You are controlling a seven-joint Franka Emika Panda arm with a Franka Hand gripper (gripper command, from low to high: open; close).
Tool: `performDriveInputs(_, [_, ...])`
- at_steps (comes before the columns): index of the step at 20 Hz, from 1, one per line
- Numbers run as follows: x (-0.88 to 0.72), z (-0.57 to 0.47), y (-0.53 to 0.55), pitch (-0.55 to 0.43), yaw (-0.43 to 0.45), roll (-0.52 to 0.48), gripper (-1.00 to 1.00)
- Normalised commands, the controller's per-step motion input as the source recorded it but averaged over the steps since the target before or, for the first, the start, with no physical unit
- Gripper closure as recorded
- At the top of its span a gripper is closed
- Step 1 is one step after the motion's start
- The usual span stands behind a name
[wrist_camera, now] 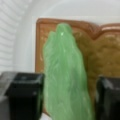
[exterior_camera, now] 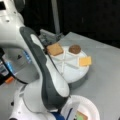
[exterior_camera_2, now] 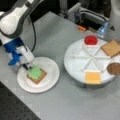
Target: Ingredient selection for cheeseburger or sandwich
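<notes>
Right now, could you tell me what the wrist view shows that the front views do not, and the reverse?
Only the wrist view shows the gripper fingers standing apart on either side of the green leaf.

Only a front view shows the divided tray holding the red disc, yellow square, brown disc and second toast.

Both show the leaf on the toast on the plate.

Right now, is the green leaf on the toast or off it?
On: the green leaf lies on the toast on the paper plate, between the open gripper fingers.
</notes>
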Motion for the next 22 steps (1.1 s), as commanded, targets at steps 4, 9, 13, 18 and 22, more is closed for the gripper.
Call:
performDriveInputs(4, [-0.08,-0.04,0.02,-0.062,0.107,-0.170,-1.00])
performDriveInputs(9, [-0.09,-0.02,0.03,-0.055,0.112,-0.163,-1.00])
performDriveInputs(13, [-0.15,0.06,0.05,-0.030,0.105,-0.175,-1.00])
performDriveInputs(18, [-0.28,0.29,0.19,0.061,0.073,-0.216,-1.00])
performDriveInputs(22, [-0.29,0.43,0.34,0.145,-0.006,-0.320,-1.00])
